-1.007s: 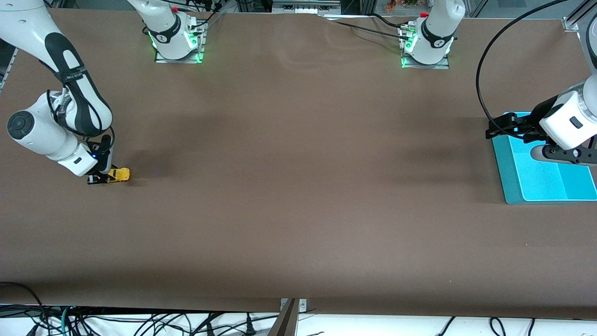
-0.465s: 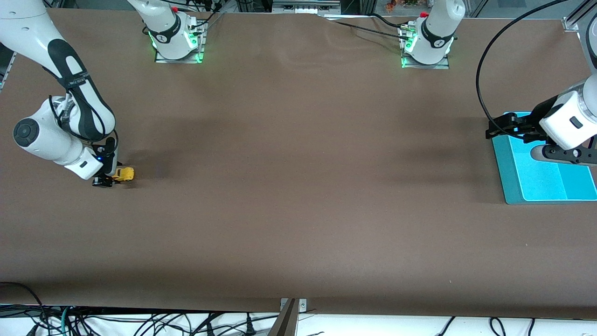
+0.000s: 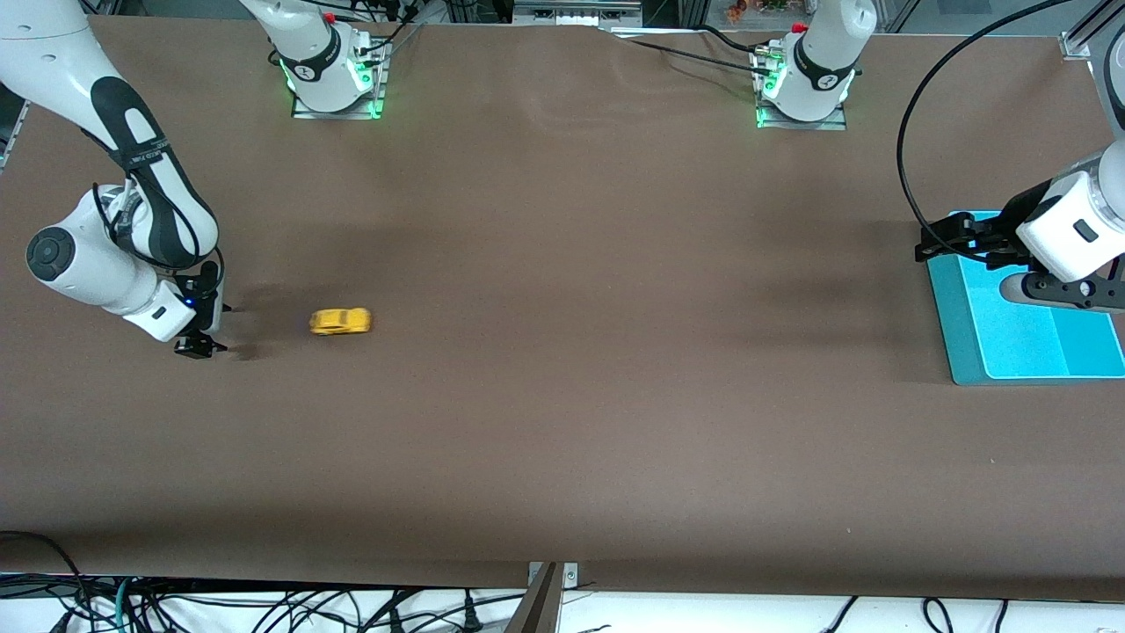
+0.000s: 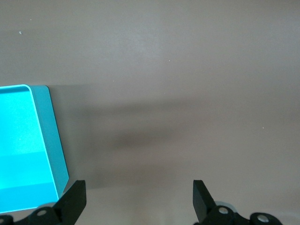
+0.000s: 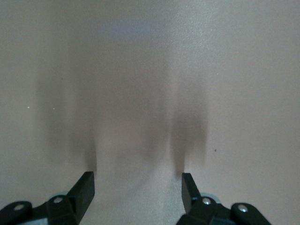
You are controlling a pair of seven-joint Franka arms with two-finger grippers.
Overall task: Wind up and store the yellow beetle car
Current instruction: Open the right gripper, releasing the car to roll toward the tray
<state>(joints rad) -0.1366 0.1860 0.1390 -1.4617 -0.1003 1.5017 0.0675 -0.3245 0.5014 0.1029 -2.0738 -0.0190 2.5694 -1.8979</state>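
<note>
Car [image 3: 340,321] sits free on the table [image 3: 562,422], beside the right gripper [image 3: 200,338], fingers apart, empty. Left gripper [image 3: 940,237] waits wide open over the tray [image 3: 1019,352].

A robotics lab. Two white arms [image 3: 114,185] stand bolted by metal base plates [image 3: 334,105] with green status lights to a wide surface [image 3: 562,396] under plain brown covering. Loose cables [image 3: 264,607] tangle along the surface's edge nearest the front camera, and aluminium framing [image 3: 580,10] runs by the arms' bases.
</note>
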